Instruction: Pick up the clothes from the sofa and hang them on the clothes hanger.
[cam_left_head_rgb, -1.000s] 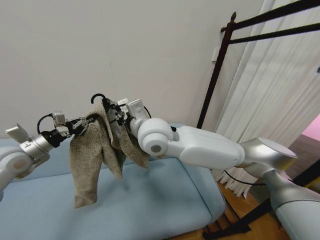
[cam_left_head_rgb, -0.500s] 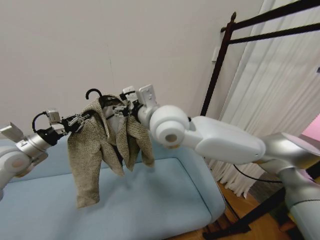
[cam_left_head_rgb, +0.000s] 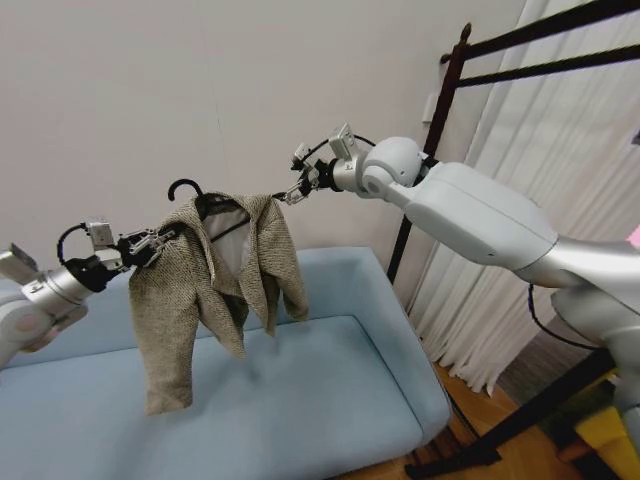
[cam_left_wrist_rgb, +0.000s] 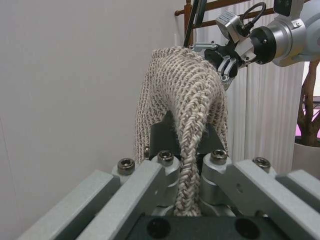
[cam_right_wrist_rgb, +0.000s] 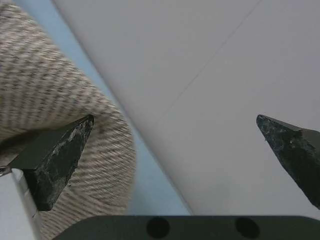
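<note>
Under cardigan (cam_left_head_rgb: 172, 300) pinched by left end effector (cam_left_head_rgb: 160, 240), hanger (cam_left_head_rgb: 186, 181) mostly hidden.

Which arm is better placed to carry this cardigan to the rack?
Probably right: the right pincer is open beside the cardigan, nearer the rack. The left pincer is clamped on its far shoulder.

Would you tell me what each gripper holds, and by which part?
Left gripper clamps the knit cardigan at its shoulder; right gripper is open, holding nothing.
</note>
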